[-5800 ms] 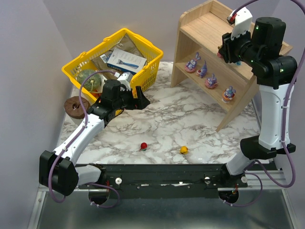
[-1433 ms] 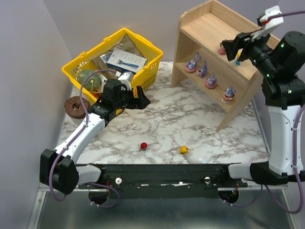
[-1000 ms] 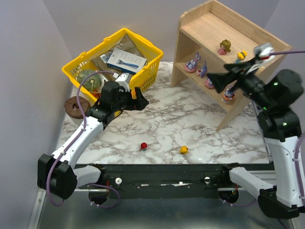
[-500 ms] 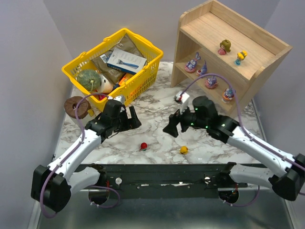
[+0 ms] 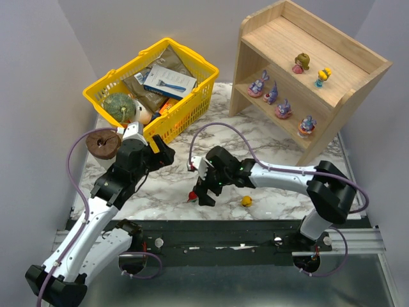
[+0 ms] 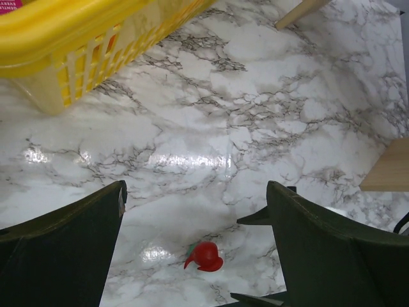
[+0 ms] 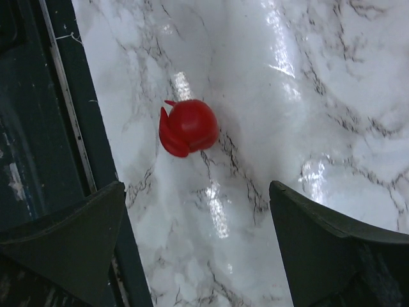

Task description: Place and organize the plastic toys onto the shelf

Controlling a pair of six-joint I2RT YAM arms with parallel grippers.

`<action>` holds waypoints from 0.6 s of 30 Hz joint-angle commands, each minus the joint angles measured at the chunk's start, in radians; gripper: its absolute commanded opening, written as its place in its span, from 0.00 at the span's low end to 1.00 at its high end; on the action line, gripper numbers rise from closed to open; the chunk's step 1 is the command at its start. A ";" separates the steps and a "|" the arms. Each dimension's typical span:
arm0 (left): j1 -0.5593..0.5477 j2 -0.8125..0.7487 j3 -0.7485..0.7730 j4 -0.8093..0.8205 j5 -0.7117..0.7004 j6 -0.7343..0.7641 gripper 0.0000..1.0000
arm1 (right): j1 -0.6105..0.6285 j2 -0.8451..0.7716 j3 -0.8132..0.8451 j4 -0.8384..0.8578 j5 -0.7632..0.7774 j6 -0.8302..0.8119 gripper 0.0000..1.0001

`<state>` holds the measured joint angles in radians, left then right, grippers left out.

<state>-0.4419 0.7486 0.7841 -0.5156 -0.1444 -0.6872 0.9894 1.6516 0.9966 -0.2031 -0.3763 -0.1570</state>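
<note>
**Eight plastic toys, one shelf (image 5: pixel 281 31), two arms: six toys shelved, two on the counter (image 5: pixel 268 153).**

The shelf's lower tier carries four purple-pink long-eared figurines (image 5: pixel 259 84) in a row. Its upper tier carries two more, an olive-brown round toy (image 5: pixel 300 62) and a yellow figurine (image 5: pixel 323 77), near each other. One red toy (image 7: pixel 190 126) and one yellow round toy (image 5: pixel 246 201) lie apart on the marbled counter, near its front edge. The red toy is glossy and round, with a small flap at one side. The right jaws are released and spread wide, close to the red toy without touching it. The left jaws, equally wide and empty, hang over the counter near the one yellow basket (image 5: pixel 186 105).
</note>
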 commanded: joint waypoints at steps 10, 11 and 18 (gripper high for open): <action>-0.001 0.044 0.093 -0.053 0.040 0.156 0.99 | 0.058 0.249 0.171 0.080 0.065 -0.062 0.97; -0.001 0.047 0.096 -0.057 0.040 0.163 0.99 | 0.058 0.261 0.177 0.079 0.069 -0.061 0.95; 0.000 0.055 0.119 -0.060 0.054 0.225 0.99 | 0.069 0.264 0.168 0.038 0.096 -0.073 0.83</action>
<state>-0.4400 0.7998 0.8665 -0.5739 -0.1368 -0.5171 1.0412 1.8912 1.1458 -0.1497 -0.3260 -0.2134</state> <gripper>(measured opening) 0.988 0.871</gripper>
